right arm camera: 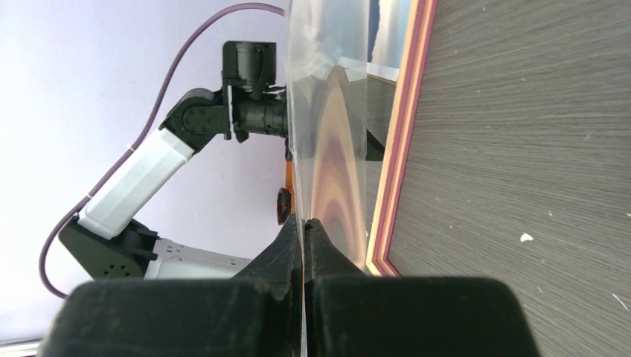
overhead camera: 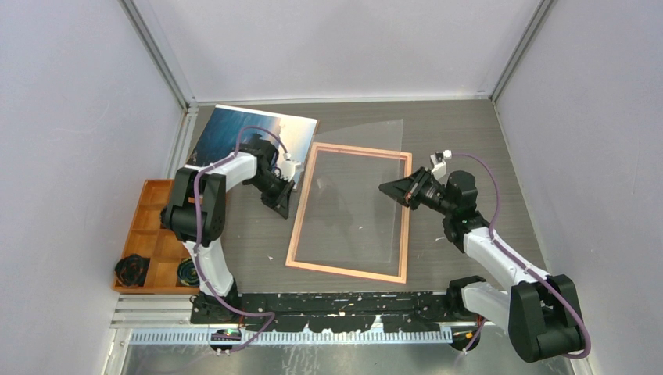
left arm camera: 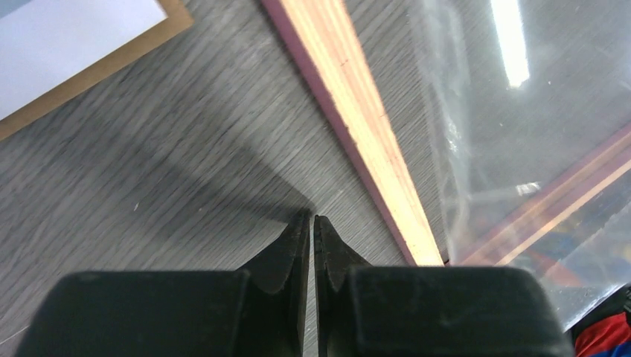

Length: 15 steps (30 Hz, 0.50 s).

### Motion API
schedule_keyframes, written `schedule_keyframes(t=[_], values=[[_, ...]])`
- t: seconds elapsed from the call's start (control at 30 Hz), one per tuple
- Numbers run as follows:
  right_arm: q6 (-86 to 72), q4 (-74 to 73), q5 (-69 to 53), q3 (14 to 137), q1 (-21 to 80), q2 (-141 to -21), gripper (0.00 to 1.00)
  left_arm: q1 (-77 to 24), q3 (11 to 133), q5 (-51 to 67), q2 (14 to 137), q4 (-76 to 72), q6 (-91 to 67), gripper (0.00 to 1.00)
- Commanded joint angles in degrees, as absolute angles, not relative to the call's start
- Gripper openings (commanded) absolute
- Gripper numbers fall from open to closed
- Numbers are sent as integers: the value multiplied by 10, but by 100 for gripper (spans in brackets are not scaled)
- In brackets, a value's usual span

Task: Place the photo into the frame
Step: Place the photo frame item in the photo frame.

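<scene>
We see the left claw (overhead camera: 281, 209) pinched nearly closed and empty, low over the desk (overhead camera: 469, 141). The frame (overhead camera: 300, 226) lies flat, wood side up, with its rail just beside that claw at 3 o'clock. The photo (overhead camera: 234, 129) lies picture side up at the claw's 11 o'clock. The right claw (overhead camera: 385, 188) clamps the clear pane (overhead camera: 367, 134), which tilts over the frame near its 3 o'clock rail.
</scene>
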State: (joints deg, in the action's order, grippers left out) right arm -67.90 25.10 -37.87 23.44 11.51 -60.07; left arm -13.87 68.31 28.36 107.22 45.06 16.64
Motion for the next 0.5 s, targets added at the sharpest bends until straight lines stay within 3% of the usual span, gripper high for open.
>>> schedule_keyframes(t=[0.0, 0.33, 0.47], values=[[-693, 276, -408, 279, 115, -591, 1, -120, 697, 295, 1056, 461, 158, 8], [-732, 350, -398, 259, 113, -663, 1, -105, 700, 273, 1063, 448, 144, 7], [-678, 306, -408, 255, 112, -684, 1, -105, 696, 264, 1065, 442, 142, 6]])
